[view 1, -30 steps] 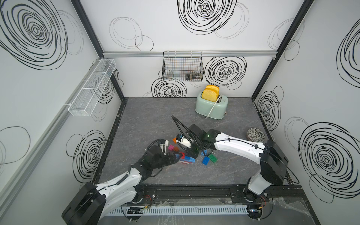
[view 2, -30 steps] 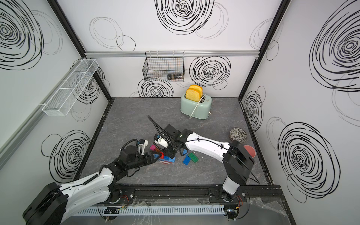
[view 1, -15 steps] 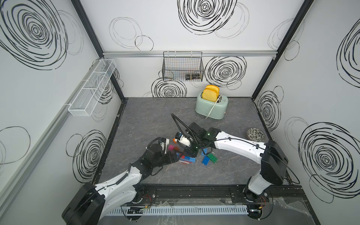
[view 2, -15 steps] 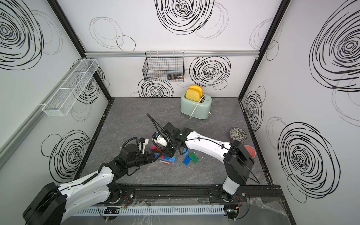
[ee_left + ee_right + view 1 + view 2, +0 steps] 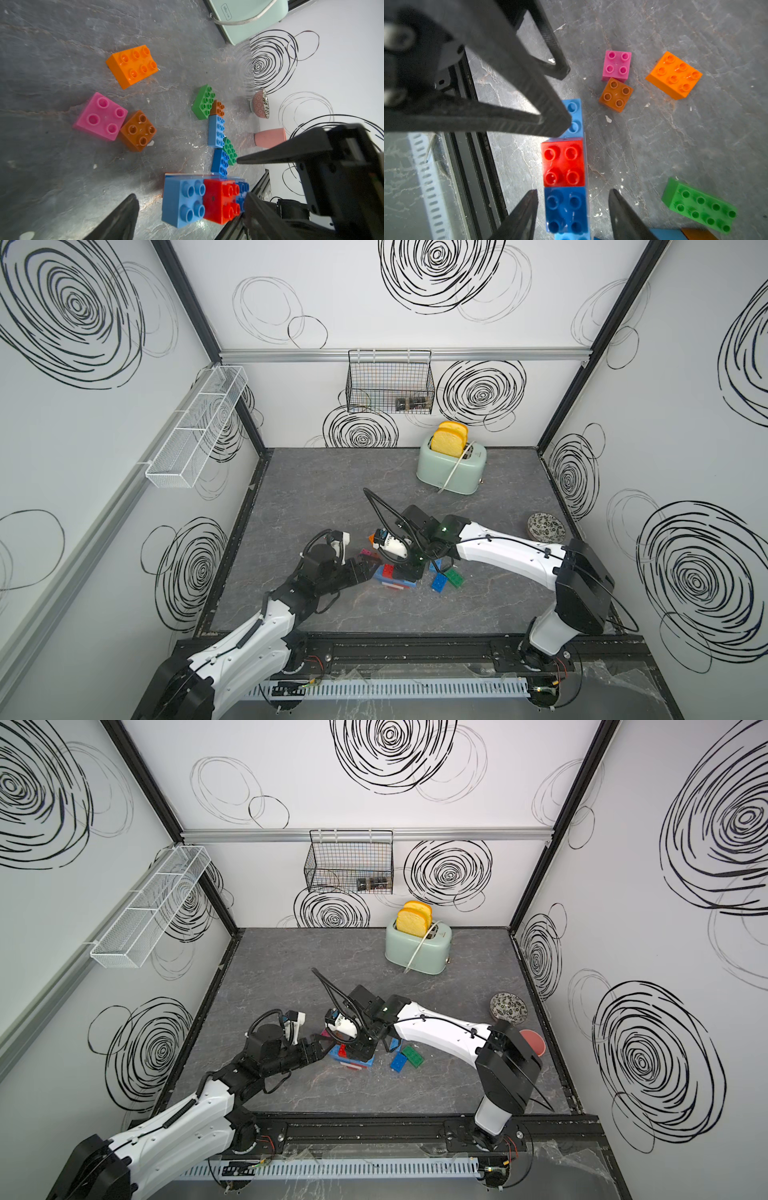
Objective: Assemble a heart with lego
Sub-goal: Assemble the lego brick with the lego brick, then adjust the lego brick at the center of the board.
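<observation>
Right gripper point(image 5: 573, 193) fingers parted astride the dark blue brick point(image 5: 566, 207), left gripper point(image 5: 191, 197) wide at nine o'clock: a snag could unseat it

Dark grey marbled table point(image 5: 332, 489). At the back: mint toaster point(image 5: 451, 472). At the table's right edge: patterned bowl point(image 5: 546, 526), pink cup point(image 5: 270, 140) just beside it. Front middle, loose lego point(image 5: 439, 584): orange oblong brick point(image 5: 133, 65) on its own; pink square brick point(image 5: 100, 116) touching brown square brick point(image 5: 138, 129); green-brown-blue brick chain point(image 5: 216, 132) lying edge to edge, studs up. Stacked blue-red-blue row point(image 5: 207, 199) sits nearest the front rail point(image 5: 415, 649) (lower layer's colours hard to tell). White flecks point(image 5: 151, 143) dot the table around the bricks.
</observation>
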`<state>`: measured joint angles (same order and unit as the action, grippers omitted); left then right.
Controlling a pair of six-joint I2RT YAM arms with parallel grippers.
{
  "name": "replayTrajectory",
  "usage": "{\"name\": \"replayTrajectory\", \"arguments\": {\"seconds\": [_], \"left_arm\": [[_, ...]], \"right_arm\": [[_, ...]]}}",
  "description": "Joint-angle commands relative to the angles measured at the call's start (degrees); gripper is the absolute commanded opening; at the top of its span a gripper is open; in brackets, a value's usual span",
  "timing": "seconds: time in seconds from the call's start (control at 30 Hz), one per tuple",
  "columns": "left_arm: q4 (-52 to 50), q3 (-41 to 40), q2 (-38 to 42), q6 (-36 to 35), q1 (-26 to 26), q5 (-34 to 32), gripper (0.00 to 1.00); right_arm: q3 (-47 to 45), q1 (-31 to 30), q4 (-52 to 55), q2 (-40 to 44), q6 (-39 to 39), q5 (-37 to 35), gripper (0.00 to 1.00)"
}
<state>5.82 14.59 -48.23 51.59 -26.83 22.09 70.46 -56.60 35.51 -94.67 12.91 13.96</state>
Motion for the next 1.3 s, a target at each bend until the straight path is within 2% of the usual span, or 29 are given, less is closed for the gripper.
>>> {"name": "replayTrajectory", "arguments": {"seconds": [0.0, 0.2, 0.37, 0.6, 0.87, 1.07, 1.27], "left_arm": [[-1.66, 1.15, 1.08, -1.49, 1.35, 0.94, 0.84], [-3.07, 0.53, 2.82, -1.85, 4.04, 1.69, 0.84], [-3.89, -0.32, 4.02, -1.52, 6.23, 2.12, 0.84], [-3.8, -1.4, 4.81, -1.06, 7.72, 2.6, 0.85], [-3.15, -2.71, 5.95, -0.37, 9.5, 3.38, 0.85], [-4.18, -2.45, 6.82, -0.55, 12.05, 3.69, 0.85], [-7.05, 0.35, 8.71, -1.35, 15.49, 2.66, 0.86]], "right_arm": [[-0.67, -0.93, 0.82, -1.15, 1.86, -0.63, 0.59], [-0.75, -1.49, 0.84, -3.18, 2.29, -1.61, 0.59], [-0.76, -2.19, 1.09, -4.85, 2.65, -2.3, 0.55], [-0.43, -2.46, 1.81, -6.3, 2.65, -2.03, 0.42], [-0.34, -2.46, 1.88, -6.73, 2.56, -1.18, 0.32], [-0.45, -1.49, 0.82, -6.82, 3.18, 3.98, 0.29], [1.16, 1.16, -1.59, -7.35, 3.75, 14.09, 0.29]]}}
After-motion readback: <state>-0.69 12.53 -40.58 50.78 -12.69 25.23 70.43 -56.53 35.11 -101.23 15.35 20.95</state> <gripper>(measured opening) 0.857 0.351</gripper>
